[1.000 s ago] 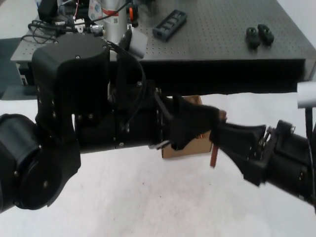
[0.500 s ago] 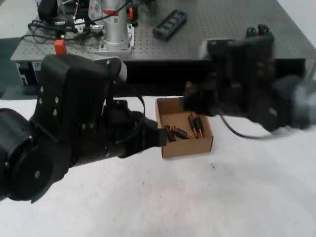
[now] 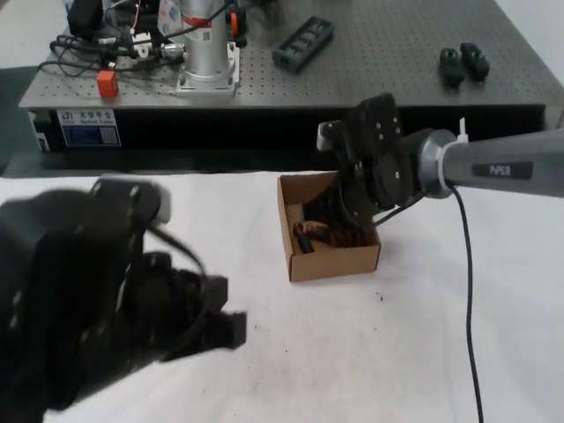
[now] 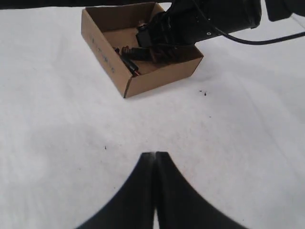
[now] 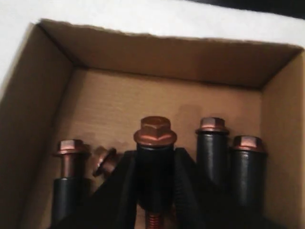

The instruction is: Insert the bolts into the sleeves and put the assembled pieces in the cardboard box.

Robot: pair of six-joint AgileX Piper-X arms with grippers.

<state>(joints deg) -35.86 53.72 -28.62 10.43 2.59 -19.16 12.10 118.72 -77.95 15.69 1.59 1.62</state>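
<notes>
Deep inside the box (image 3: 335, 264) sits the right gripper (image 5: 155, 157), its two fingers (image 5: 126, 186) open only as far as the black sleeve (image 5: 155, 176) clamped between them. A copper bolt (image 5: 155, 131) is seated in that sleeve: the hex head rests on one end, and a bit of thread shows past the other end, between the fingers. The held piece is low in the box, among the pieces already lying there. Two sleeved bolts (image 5: 212, 148) (image 5: 248, 162) lie just beside it on one side, next to a box wall. Another (image 5: 66, 186) lies on the other side, with one more bolt head (image 5: 105, 161) between it and the gripper; whether that one has a sleeve cannot be told. In the high view the right arm (image 3: 493, 167) reaches in over the box's far right corner, and a black cable (image 3: 467, 291) hangs from it across the table (image 3: 397, 352). The box stands at the table's far edge, about midway along it. The left gripper (image 4: 155, 157) is closed, fingertips touching and nothing between them. It hangs over bare white table toward the near left corner, well apart from the box, which lies ahead of it.
</notes>
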